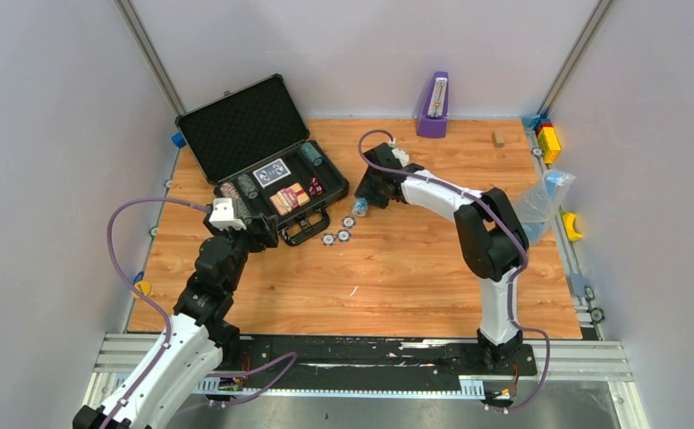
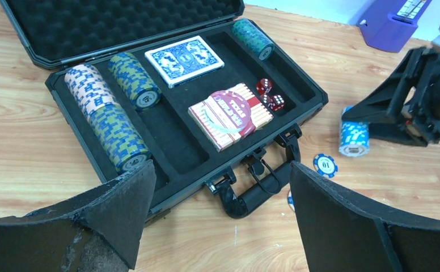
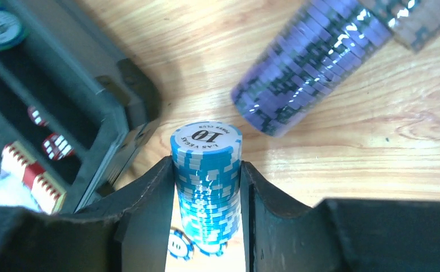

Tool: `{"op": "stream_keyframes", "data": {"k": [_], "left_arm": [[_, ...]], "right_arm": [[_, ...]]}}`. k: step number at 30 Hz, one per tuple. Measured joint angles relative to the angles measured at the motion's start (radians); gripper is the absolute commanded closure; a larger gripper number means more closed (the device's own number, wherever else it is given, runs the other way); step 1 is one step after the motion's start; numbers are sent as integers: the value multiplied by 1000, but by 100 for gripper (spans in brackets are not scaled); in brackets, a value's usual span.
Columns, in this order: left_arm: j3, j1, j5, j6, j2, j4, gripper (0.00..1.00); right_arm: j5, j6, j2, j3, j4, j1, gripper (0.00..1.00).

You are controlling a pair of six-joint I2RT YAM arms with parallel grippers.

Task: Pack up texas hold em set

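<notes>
The dark grey briefcase (image 1: 236, 134) lies open at the back left, its foam tray (image 2: 172, 127) holding striped chip rolls (image 2: 115, 133), a blue card deck (image 2: 183, 59), a red card deck (image 2: 232, 113) and red dice (image 2: 270, 96). My left gripper (image 2: 218, 226) is open and empty, just left of the black handle (image 2: 257, 195). My right gripper (image 3: 206, 170) is shut on a blue chip roll (image 3: 206, 187) on its side to the right of the case; the roll also shows from above (image 1: 359, 207). A purple wrapped chip roll (image 3: 308, 62) lies beyond it. Loose blue chips (image 1: 336, 236) lie near the handle.
A purple metronome (image 1: 434, 105) stands at the back wall. A small wooden block (image 1: 498, 138), coloured toy blocks (image 1: 547, 138), a clear plastic bag (image 1: 542, 197) and a yellow object (image 1: 574, 225) sit along the right edge.
</notes>
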Motion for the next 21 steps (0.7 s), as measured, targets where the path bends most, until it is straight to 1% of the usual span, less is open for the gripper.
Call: {"op": "stream_keyframes", "data": {"k": [4, 9, 12, 15, 21], "left_arm": [[0, 0, 16, 3, -2, 0, 6], [0, 0, 39, 4, -3, 1, 6], [0, 0, 46, 6, -2, 1, 6], [-3, 0, 55, 11, -1, 2, 6], [-15, 0, 64, 22, -4, 18, 6]], "right_arm": [[-26, -155, -68, 9, -4, -2, 96], [-153, -413, -79, 127, 7, -7, 100], [-230, -559, -38, 254, 18, -8, 98], [-253, -661, 16, 349, 56, -5, 97], [-271, -794, 144, 463, 83, -1, 97]]}}
